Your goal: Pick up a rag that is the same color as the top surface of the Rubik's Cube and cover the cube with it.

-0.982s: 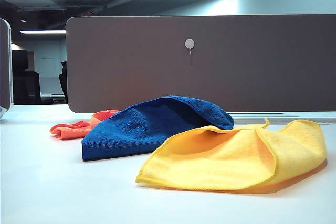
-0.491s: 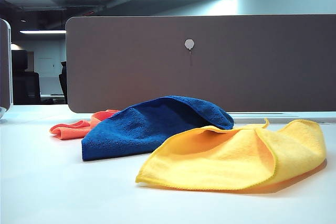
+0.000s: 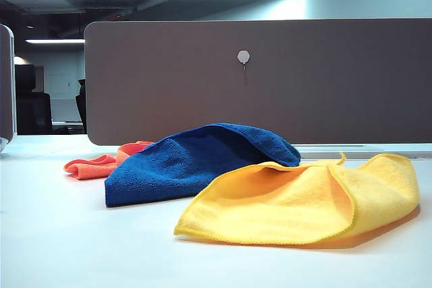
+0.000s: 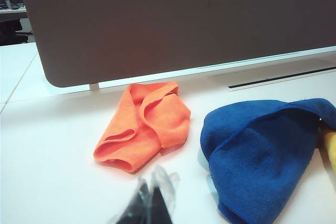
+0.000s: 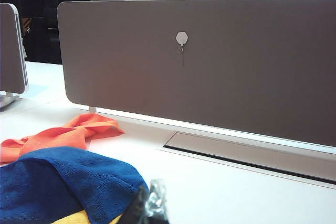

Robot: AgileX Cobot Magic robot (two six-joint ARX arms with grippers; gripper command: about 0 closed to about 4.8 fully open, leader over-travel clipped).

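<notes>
The deep blue fluffy rag lies humped on the white table, its right edge resting on a yellow cloth. The Rubik's Cube is hidden in every view. Neither gripper shows in the exterior view. In the left wrist view my left gripper is shut and empty above bare table, between the orange cloth and the blue rag. In the right wrist view my right gripper has its fingers together, holding nothing, just beside the blue rag.
An orange-pink cloth lies crumpled behind and left of the rag. A grey divider panel walls off the back of the table. A cable slot runs along its foot. A person stands far behind the panel.
</notes>
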